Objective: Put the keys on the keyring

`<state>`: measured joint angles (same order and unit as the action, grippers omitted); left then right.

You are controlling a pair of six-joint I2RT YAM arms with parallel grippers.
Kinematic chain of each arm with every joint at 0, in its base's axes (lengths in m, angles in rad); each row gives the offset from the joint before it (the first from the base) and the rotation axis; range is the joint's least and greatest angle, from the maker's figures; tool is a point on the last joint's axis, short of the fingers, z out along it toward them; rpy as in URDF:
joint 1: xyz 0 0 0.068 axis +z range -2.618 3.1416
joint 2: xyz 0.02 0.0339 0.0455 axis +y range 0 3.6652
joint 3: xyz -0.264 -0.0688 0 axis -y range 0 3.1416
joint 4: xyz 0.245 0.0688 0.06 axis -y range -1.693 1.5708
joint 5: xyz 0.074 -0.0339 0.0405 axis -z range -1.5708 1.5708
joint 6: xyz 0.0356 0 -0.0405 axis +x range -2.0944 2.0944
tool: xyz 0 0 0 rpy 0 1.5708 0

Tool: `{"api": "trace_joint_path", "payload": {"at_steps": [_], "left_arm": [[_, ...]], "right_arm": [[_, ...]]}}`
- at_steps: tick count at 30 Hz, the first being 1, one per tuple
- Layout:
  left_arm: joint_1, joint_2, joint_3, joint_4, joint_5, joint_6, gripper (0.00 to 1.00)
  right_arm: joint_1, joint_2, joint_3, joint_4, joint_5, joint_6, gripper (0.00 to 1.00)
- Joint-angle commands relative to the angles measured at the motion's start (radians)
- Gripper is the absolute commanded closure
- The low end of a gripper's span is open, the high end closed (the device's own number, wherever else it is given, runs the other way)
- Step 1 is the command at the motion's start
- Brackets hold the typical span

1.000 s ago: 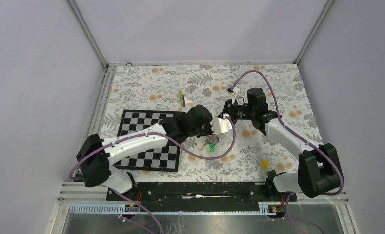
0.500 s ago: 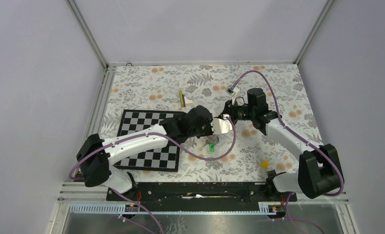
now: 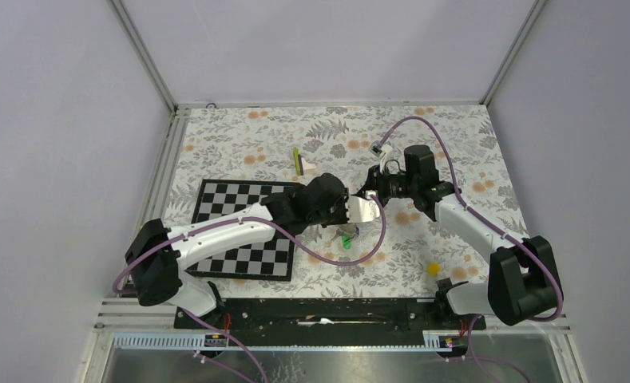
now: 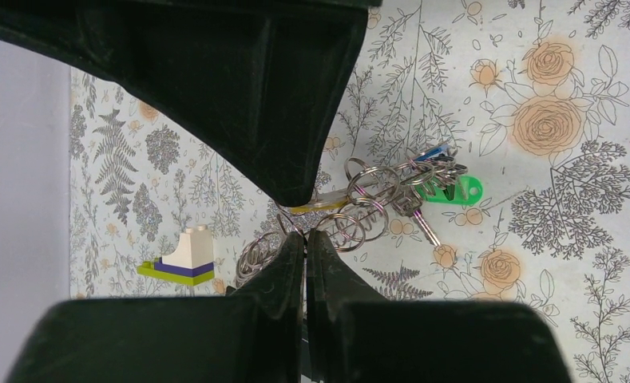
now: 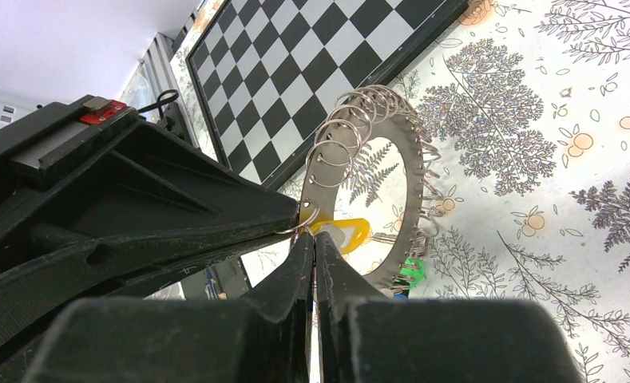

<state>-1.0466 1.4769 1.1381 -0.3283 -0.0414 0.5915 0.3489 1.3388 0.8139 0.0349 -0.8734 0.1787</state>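
**Yellow key at the ring, both claws nipped tight**

From where I stand the job looks well on. A green key (image 4: 457,191) and a blue key (image 4: 433,151) already dangle among the small loops of the keyring (image 5: 413,171), which hangs between the two arms above the floral table (image 3: 471,159). The left gripper (image 4: 304,239), fingers pressed together, appears to nip the keyring's band. The right gripper (image 5: 312,243), likewise pressed together, pinches at the yellow key (image 5: 345,234). Its head sits just beside the tips, against the band. Whether it is threaded yet, I cannot tell.

One keyring (image 5: 414,171), one chessboard (image 3: 219,201), one brick piece (image 4: 188,247), one green key (image 4: 455,191).
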Motion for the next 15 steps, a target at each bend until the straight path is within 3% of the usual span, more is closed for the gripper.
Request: {"api": "trace_joint_path", "payload": {"at_steps": [1,15], "left_arm": [[-0.054,-0.002,0.035,0.034,0.167,0.009,1.00],[-0.064,0.026,0.064,0.021,0.156,0.008,1.00]], "right_arm": [[-0.010,0.002,0.051,0.117,0.094,0.016,1.00],[0.001,0.017,0.038,0.142,0.071,0.046,1.00]]}}
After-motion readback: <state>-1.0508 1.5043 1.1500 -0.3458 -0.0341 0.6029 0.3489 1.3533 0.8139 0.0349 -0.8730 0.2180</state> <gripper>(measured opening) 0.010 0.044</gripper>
